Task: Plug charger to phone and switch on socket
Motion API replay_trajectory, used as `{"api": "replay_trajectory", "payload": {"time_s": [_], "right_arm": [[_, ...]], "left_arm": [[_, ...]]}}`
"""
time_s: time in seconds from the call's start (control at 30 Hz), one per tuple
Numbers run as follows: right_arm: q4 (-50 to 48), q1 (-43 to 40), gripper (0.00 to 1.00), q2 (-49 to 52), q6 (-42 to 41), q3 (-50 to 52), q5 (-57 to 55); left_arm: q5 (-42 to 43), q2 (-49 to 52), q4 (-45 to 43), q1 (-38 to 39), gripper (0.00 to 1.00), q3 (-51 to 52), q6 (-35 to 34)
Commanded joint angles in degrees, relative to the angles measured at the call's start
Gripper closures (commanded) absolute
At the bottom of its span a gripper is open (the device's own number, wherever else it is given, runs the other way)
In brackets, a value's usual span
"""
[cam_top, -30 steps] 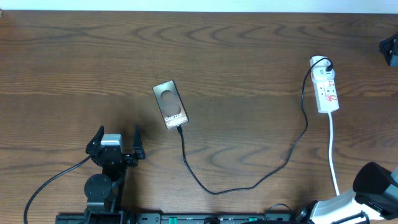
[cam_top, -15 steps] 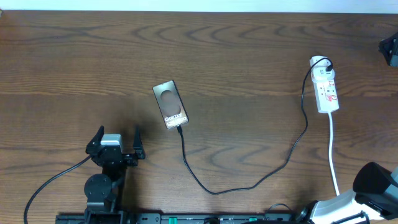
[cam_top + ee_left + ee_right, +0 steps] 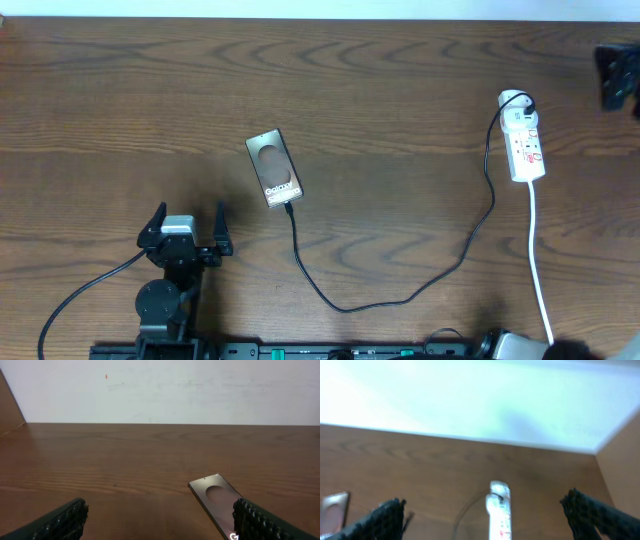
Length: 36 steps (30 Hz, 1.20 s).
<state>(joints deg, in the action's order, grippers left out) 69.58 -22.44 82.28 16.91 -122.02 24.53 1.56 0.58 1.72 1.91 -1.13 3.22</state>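
Socket (image 3: 524, 140) likely light, rigid, prone to skid on desk (image 3: 400, 90); press straight down, not sideways. Left fingers (image 3: 222, 228) and right fingers (image 3: 385, 515) spread apart, empty.

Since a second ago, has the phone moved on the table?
No; the phone lies the same way, equally far from the white power strip.

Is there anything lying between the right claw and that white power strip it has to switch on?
Nothing visible. The socket lies ahead of the open right gripper, with only table between them; the charger cable merely trails alongside it.
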Motion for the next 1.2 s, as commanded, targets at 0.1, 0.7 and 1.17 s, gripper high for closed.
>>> {"api": "replay_trajectory", "payload": {"time_s": [0.1,0.7,1.17], "right_arm": [[-14.4,3.8,0.01,-15.3,0.2,24.6,3.5],[-65.5,11.5,0.01,-51.3,0.2,85.9,4.7],[-84.7,15.5,0.01,-69.7,0.3,114.6,-1.6]], "left_arm": [[-2.1,-0.3,2.5,-0.3,0.07,0.9,-0.1],[-2.1,-0.3,2.5,-0.3,0.07,0.9,-0.1],[-2.1,-0.3,2.5,-0.3,0.07,0.9,-0.1]]}}
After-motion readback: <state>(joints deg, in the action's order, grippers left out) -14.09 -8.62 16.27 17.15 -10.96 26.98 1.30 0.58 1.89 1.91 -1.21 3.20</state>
